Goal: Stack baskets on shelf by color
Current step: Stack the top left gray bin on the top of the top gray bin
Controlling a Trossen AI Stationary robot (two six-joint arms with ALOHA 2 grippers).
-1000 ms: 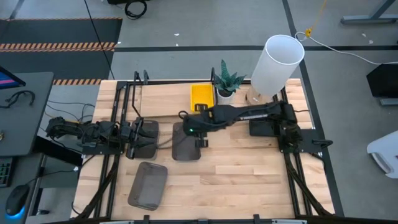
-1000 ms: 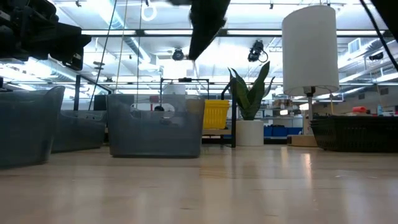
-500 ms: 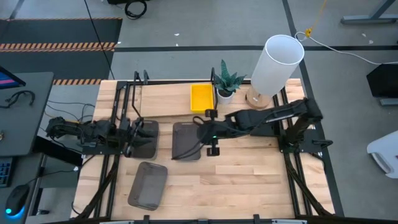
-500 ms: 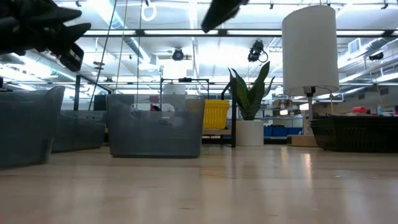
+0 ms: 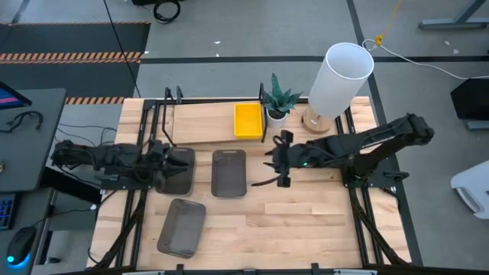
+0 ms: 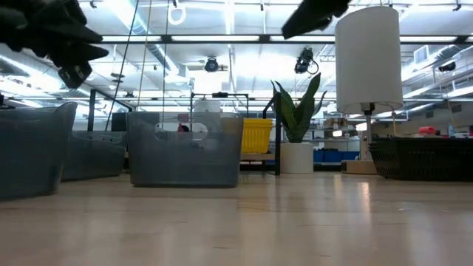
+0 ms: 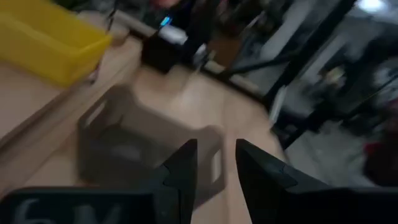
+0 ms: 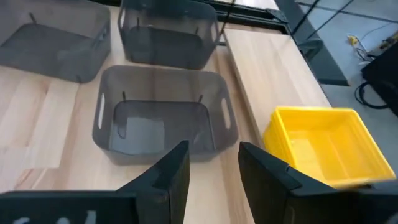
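Two dark jointed arms with black tapered fingers.

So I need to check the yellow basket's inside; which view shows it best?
The right wrist view: the yellow basket fills the corner, interior open to view. The high view shows it small, on the shelf; the low view only a side; the left wrist view blurs it.

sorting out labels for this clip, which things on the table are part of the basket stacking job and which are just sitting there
Part of the job:
yellow basket
middle grey basket
left grey basket
near grey basket
shelf

Just sitting there:
plant in white pot
white lamp
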